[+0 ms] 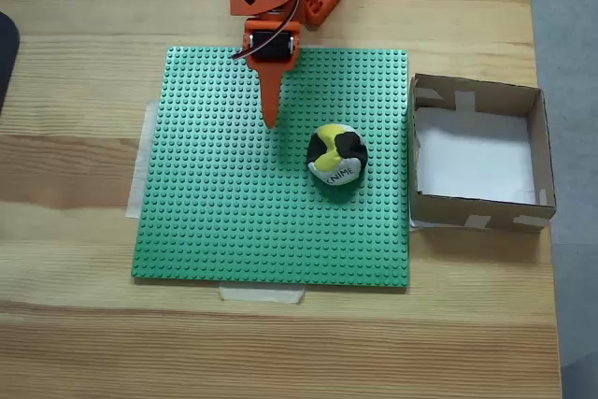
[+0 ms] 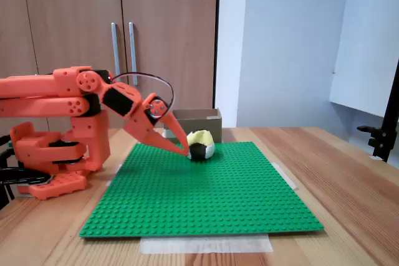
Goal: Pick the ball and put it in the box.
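The ball point(image 1: 336, 156), patched yellow, black and white with black lettering, rests on the green studded baseplate point(image 1: 215, 221), right of its centre. In the side-on fixed view the ball point(image 2: 201, 144) lies at the far part of the baseplate point(image 2: 206, 197). My orange gripper point(image 1: 271, 121) points down over the plate, a short way left of the ball and slightly behind it. Its fingers are shut with nothing between them. From the side the gripper point(image 2: 184, 149) tip hangs low, just left of the ball. The brown cardboard box point(image 1: 476, 209) with a white floor stands right of the plate; the box point(image 2: 198, 117) also shows behind the ball.
The plate is taped to a wooden table point(image 1: 93, 334). The arm's base point(image 2: 50, 154) sits at the table's far edge in the top-down view. A dark object point(image 1: 5, 53) pokes in at the left edge. A black stand point(image 2: 383, 135) rises at the right.
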